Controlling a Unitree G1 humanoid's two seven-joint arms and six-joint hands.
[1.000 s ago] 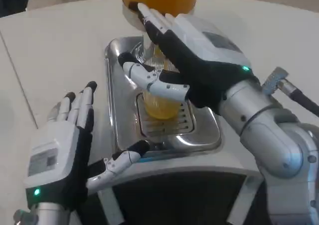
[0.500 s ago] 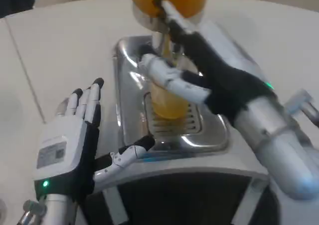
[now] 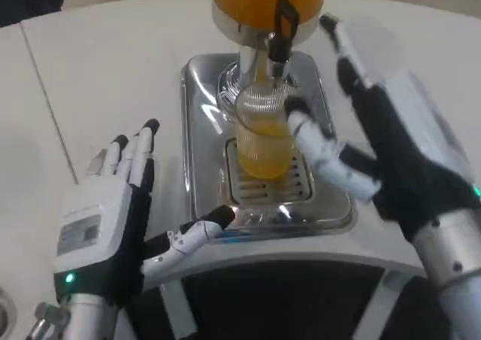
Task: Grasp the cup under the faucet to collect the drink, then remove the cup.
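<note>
Right hand point(image 3: 391, 159) blurred, fingers spread, thumb near cup point(image 3: 264, 132) at its 3 o'clock; left hand point(image 3: 113, 220) spread above counter point(image 3: 113, 69).

No readable text, brand or number appears anywhere. A small grey label sits on the white back of the left robot hand point(image 3: 98, 235), but its print is too blurred to read.

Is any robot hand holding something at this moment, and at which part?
Nothing is firmly held. The right robot hand is spread beside the cup, one finger near its side; real contact cannot be told. The left robot hand is open, apart from it.
</note>
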